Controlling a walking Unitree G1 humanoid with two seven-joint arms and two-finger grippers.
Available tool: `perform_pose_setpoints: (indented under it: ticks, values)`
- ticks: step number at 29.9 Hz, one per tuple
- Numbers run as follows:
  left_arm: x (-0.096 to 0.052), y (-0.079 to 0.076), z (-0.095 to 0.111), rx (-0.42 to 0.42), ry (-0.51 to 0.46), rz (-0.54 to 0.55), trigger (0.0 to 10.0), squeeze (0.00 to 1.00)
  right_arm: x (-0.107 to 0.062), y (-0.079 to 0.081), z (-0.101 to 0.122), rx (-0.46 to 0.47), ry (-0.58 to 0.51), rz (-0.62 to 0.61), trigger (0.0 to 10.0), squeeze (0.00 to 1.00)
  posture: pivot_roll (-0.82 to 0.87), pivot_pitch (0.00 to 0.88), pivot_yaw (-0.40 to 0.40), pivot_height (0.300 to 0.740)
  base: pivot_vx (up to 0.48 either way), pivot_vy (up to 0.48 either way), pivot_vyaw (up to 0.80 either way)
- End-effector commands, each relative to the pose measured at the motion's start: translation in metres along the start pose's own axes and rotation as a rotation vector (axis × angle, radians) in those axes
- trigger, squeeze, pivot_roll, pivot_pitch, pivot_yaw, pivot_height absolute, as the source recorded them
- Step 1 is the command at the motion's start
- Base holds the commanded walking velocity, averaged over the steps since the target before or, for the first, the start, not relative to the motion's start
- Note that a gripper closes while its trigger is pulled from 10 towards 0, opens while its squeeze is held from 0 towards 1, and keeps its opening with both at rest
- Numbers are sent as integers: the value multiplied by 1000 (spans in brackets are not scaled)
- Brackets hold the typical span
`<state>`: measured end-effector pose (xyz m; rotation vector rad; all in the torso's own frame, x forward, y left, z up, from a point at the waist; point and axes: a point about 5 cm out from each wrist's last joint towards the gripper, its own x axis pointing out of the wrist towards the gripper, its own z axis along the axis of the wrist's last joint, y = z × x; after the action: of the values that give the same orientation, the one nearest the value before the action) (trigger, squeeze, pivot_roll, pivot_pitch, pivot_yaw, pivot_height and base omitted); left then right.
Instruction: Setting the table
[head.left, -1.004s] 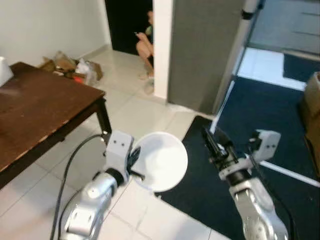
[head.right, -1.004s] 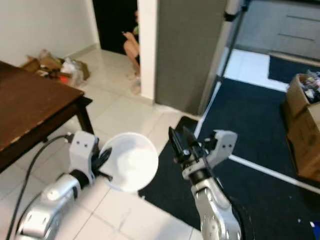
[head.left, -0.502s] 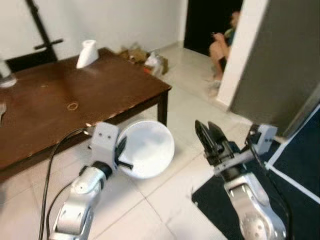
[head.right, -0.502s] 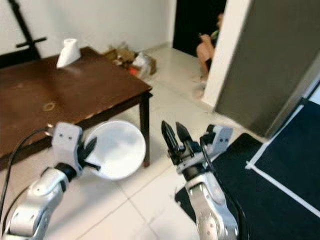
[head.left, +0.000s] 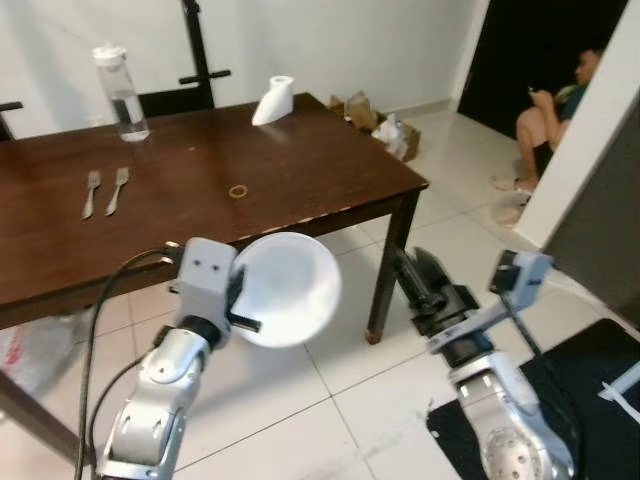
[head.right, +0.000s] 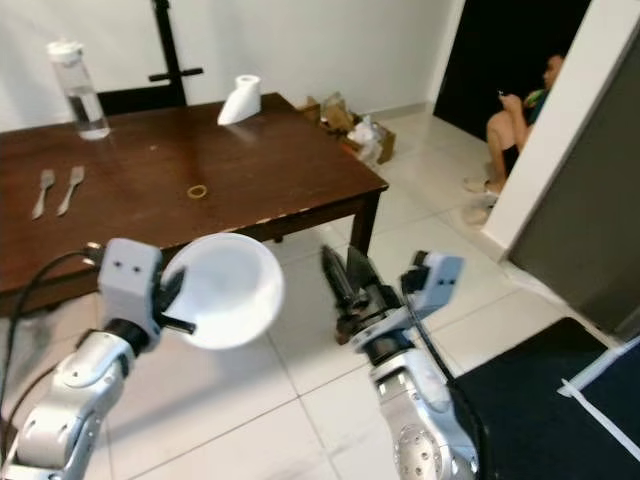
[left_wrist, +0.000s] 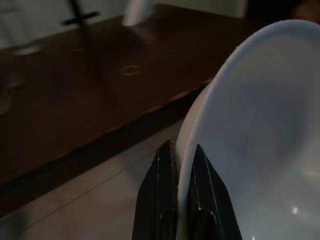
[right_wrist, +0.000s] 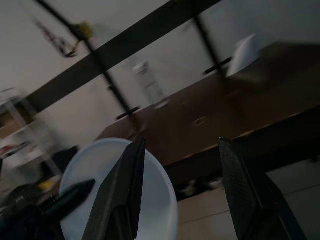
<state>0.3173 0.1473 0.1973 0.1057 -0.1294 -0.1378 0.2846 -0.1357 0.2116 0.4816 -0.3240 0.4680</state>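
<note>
**While the bowl hangs short of the table, the setting is barely begun**

Two forks (head.left: 104, 191) already lie at upper left on the wooden table (head.left: 300, 170). Lower centre, the left gripper (left_wrist: 179, 165) pinches the white bowl (head.left: 285, 290) by its rim, not yet placed. Right gripper (right_wrist: 182, 165) is spread, empty.

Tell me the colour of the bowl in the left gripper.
The bowl is plain white, clearest in the left eye view, clamped by the left gripper.
</note>
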Motion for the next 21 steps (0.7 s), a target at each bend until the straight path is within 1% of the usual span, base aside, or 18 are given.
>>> perform_pose_setpoints:
  ticks: [1,5,21]
  values:
    - [0,4,-2,-2,18,31,10000,0,-2,0,0,2,10,5,10000,0,68,91,74,740,0,0,763]
    - [2,8,-1,1,18,55,10000,0,-3,0,-1,0,17,6,10000,0,68,91,74,740,0,0,763]
    - [5,8,0,3,14,74,10000,0,-3,-1,-1,-3,24,12,10000,0,66,84,73,740,0,0,762]
